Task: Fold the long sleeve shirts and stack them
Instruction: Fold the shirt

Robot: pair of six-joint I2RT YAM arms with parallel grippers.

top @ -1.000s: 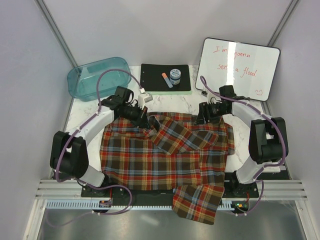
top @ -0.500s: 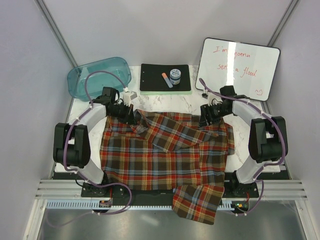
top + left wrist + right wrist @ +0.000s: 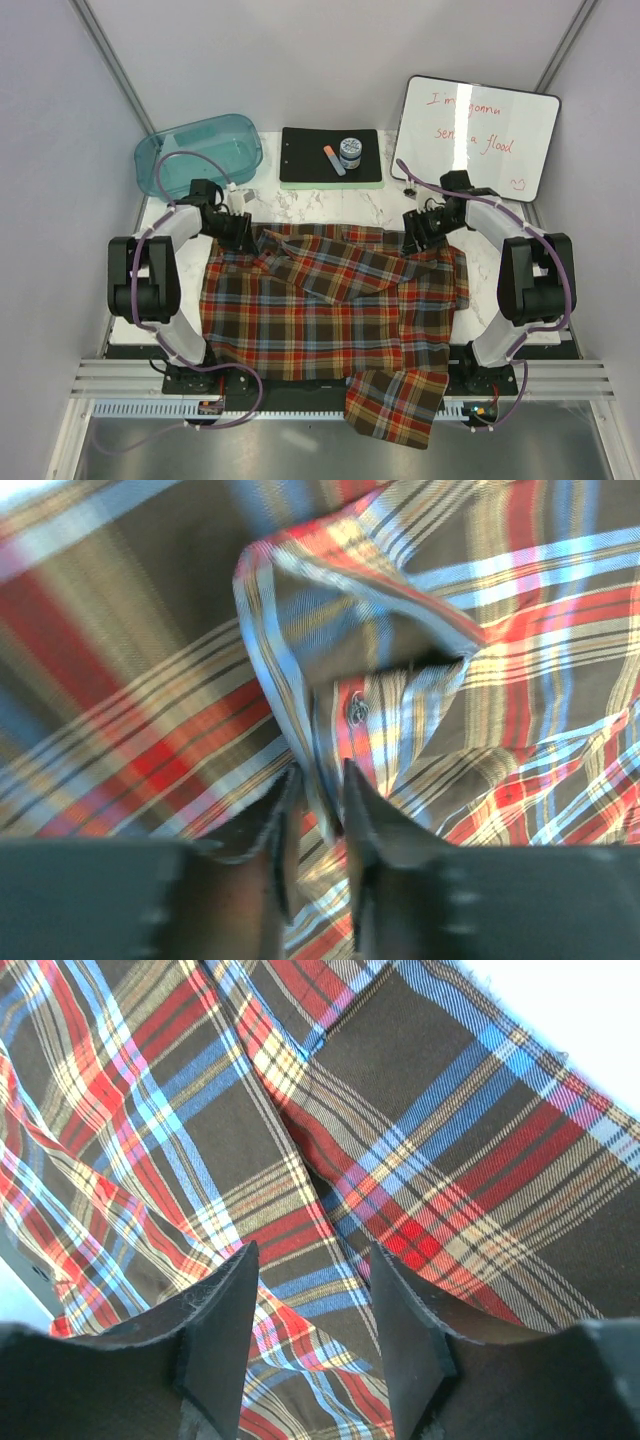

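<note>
Looking at shirt [image 3: 330, 310] spread across mid bench [image 3: 330, 205], long axis left-right, with one flap hanging over the near edge right of centre.

Releasing a buttoned fold of it with left pincer [image 3: 320, 770] at the far-left corner: jaws slightly apart and opening, cloth edge no longer clamped between. Holding right pincer [image 3: 314, 1252] spread wide over the far-right corner, plaid beneath and nothing between the jaws. Can't tell whether the tips touch cloth.

Key relation: folded band running diagonally from the left pincer toward centre-right, so bulk of cloth to the right and nearward of that pincer. Reads as a sleeve lying across the body, judging by the button. Probably wants a pull along that diagonal, not across it, to avoid bunching. Left arm nearer the loose end, right arm nearer the far-right shoulder, handy for pinning.

Room: bin [image 3: 200, 155] just beyond the left pincer, clipboard [image 3: 310, 150] behind centre, whiteboard [image 3: 480, 135] beyond the right pincer. Tight on the far side, more room nearward. Worth minding the overhang: risk of dragging the lot off with any nearward pull. Looks early in the fold, nothing stacked yet.
</note>
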